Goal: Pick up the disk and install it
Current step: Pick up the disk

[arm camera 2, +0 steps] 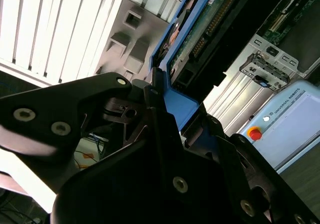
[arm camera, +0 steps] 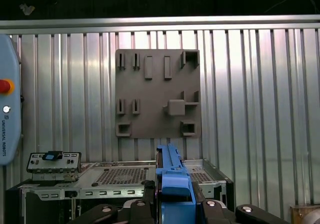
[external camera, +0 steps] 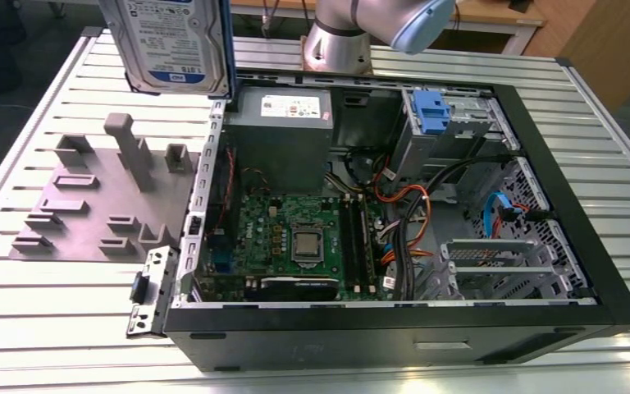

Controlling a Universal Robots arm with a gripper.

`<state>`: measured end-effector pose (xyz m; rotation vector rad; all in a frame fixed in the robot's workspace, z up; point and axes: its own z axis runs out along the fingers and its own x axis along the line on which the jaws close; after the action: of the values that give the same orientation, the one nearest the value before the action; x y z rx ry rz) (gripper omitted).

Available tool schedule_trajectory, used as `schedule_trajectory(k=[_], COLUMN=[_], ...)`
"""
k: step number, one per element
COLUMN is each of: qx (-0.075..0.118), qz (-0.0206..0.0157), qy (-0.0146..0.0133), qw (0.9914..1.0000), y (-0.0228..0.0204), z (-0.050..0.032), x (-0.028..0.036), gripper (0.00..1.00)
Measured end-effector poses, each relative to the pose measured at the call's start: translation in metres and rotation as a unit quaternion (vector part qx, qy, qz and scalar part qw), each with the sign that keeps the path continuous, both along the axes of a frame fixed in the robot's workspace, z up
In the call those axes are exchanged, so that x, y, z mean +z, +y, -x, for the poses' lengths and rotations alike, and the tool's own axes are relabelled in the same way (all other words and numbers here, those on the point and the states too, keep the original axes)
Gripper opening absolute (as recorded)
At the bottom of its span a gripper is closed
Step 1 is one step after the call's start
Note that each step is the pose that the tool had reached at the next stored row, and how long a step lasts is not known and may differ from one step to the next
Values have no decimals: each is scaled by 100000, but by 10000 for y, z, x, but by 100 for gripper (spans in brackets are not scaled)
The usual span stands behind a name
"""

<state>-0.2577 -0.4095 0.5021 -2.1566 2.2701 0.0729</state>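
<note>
Gripper (arm camera 2: 160, 87) is clamped on the blue rail (arm camera: 172, 184) of the disk (external camera: 167, 37), which hangs upright just outside the computer case (external camera: 622, 271), beside its power supply (external camera: 282, 139) corner. Judged step: carrying, not yet installed. Installation calls for aligning the rails with the drive bay (external camera: 463, 123).

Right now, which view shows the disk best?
Exterior view: the disk shows its label face there. The second wrist view gives its board side and blue rail; the first wrist view, its rail edge-on.
</note>
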Motion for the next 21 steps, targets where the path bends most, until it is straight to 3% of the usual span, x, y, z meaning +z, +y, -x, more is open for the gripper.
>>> schedule_trajectory(k=[21], qx=[0], qz=[-2], qy=[-1], qw=[100000], y=[0], z=[-184], x=[0], gripper=[36])
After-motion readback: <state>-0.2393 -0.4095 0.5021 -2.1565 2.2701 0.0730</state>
